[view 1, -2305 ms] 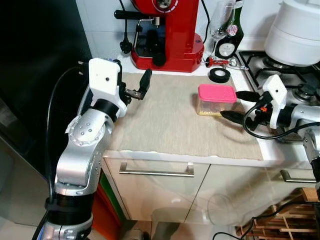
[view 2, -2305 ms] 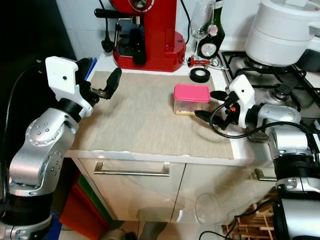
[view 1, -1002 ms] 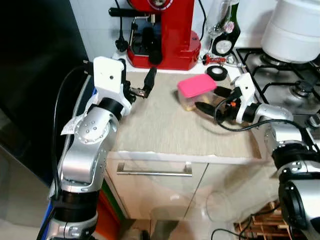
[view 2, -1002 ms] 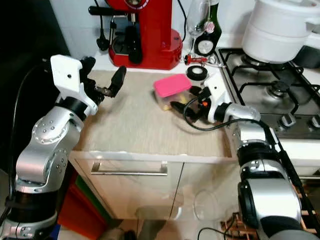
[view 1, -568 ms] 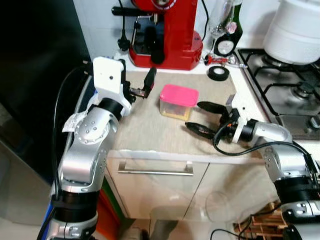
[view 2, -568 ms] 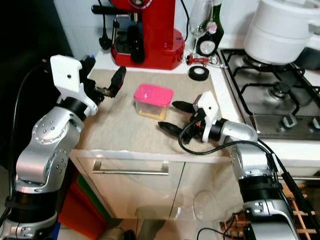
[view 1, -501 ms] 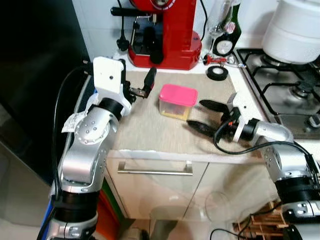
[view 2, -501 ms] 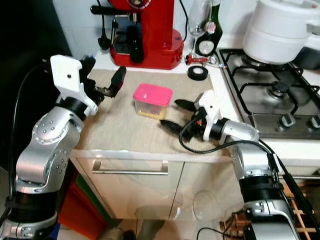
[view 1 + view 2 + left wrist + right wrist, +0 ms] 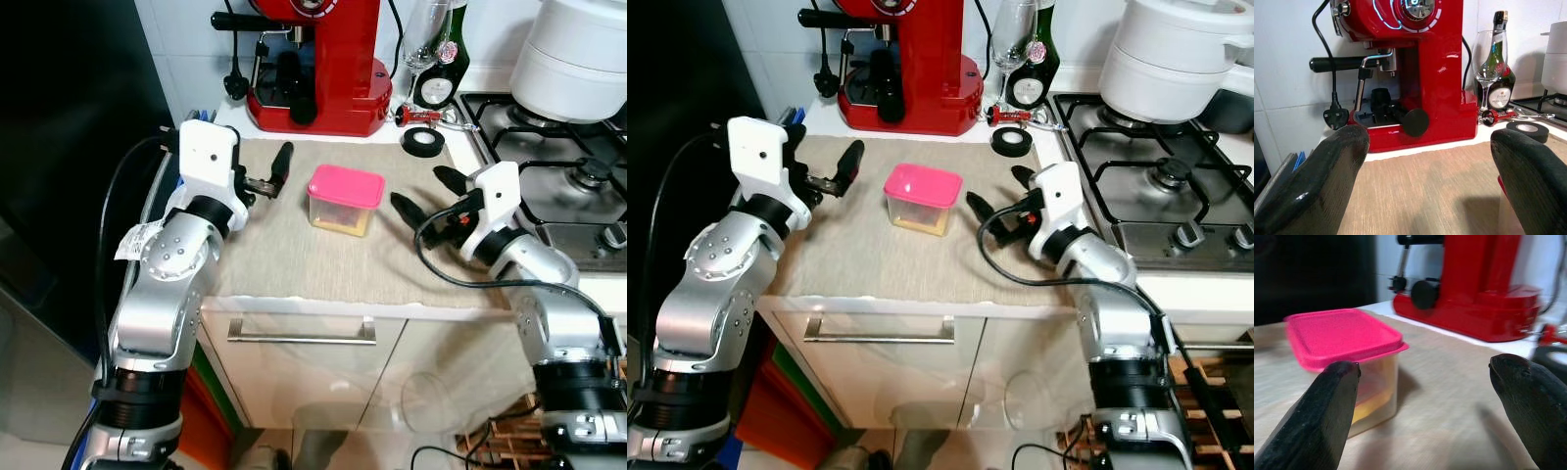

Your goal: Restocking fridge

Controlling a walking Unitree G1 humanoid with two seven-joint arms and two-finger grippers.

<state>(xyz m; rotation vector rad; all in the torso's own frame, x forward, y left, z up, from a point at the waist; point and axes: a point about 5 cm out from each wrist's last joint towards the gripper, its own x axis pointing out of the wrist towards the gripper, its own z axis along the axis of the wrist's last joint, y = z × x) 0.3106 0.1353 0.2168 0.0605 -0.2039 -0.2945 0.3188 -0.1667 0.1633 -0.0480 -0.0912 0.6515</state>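
A clear food container with a pink lid (image 9: 345,199) stands upright in the middle of the beige mat (image 9: 294,255) on the counter. My right gripper (image 9: 428,196) is open just to its right, fingers pointing past it, not touching. In the right wrist view the container (image 9: 1347,347) sits ahead and off to one side of the spread fingers (image 9: 1327,421). To the container's left my left gripper (image 9: 269,178) hovers open and empty over the mat. The left wrist view has its fingers (image 9: 1317,181) wide apart, facing the coffee machine (image 9: 1415,63).
A red coffee machine (image 9: 323,69), a wine glass (image 9: 428,39), a bottle (image 9: 453,59) and a black tape roll (image 9: 422,141) line the back of the counter. A hob with a white pot (image 9: 578,59) is on the right. The black fridge (image 9: 69,147) stands on the left.
My right gripper brought the container from the mat's right side to its middle, let go of it and drew back to the right. The left gripper has barely moved.
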